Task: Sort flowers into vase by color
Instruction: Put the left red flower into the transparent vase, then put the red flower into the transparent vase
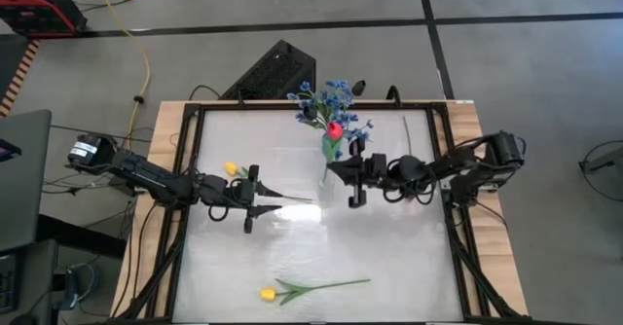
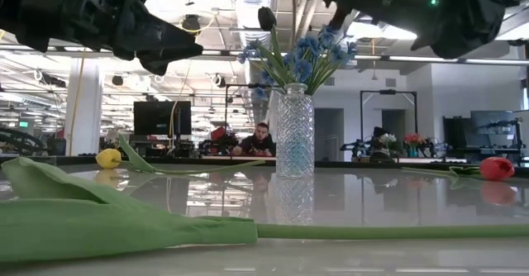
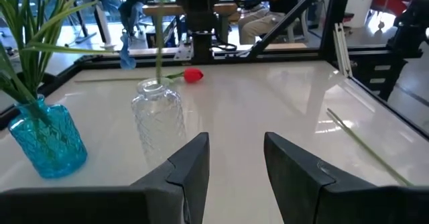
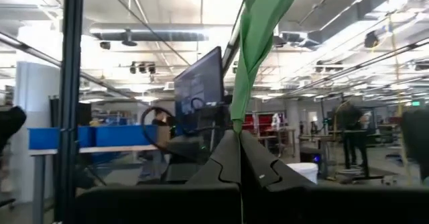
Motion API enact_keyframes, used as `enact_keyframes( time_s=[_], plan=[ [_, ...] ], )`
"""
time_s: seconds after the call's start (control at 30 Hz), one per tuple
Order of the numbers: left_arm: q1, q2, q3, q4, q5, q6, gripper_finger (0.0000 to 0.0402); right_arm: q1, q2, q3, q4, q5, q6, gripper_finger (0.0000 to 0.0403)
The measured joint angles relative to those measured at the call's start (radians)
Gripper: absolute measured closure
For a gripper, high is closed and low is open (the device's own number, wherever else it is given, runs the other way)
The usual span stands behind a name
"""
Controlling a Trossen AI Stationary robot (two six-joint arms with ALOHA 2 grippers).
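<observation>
Right gripper (image 1: 352,174) over mid-table, fingers (image 4: 234,153) pressed together, pinching green stem (image 4: 258,36) that rises straight up between them. Clear vase (image 3: 158,120) just beside these fingers, stem standing in it. Blue vase (image 3: 45,140) with blue flowers (image 1: 329,101) beyond it, toward far edge; red tulip (image 1: 335,128) close by.

Left gripper (image 1: 249,204) over table (image 1: 389,257), fingers (image 3: 191,167) spread, nothing between them. Yellow tulip (image 1: 232,169) just behind these fingers; second yellow tulip (image 1: 269,293) well apart, lying near front edge.
</observation>
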Motion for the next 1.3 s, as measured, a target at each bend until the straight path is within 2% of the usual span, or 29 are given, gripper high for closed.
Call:
enact_keyframes(
  time_s=[0.2, 0.53, 0.8, 1.1, 1.3],
  plan=[
    [0.0, 0.0, 0.0, -0.005, 0.002, 0.003, 0.0269, -0.01, -0.049, -0.005, -0.031, 0.0, -0.027, 0.0387],
    [0.0, 0.0, 0.0, -0.006, 0.002, 0.008, 0.0269, -0.007, -0.052, -0.005, -0.103, 0.002, -0.025, 0.0387],
    [0.0, 0.0, 0.0, -0.005, 0.004, 0.001, 0.0269, -0.018, 0.025, -0.006, -0.109, 0.008, 0.027, 0.0386],
    [0.0, 0.0, 0.0, -0.001, 0.027, 0.0, 0.0269, -0.03, 0.024, -0.006, -0.163, 0.007, 0.088, 0.0277],
    [0.0, 0.0, 0.0, -0.001, 0.03, -0.004, 0.0269, -0.03, -0.062, -0.006, -0.346, 0.003, 0.082, 0.021]
  ],
)
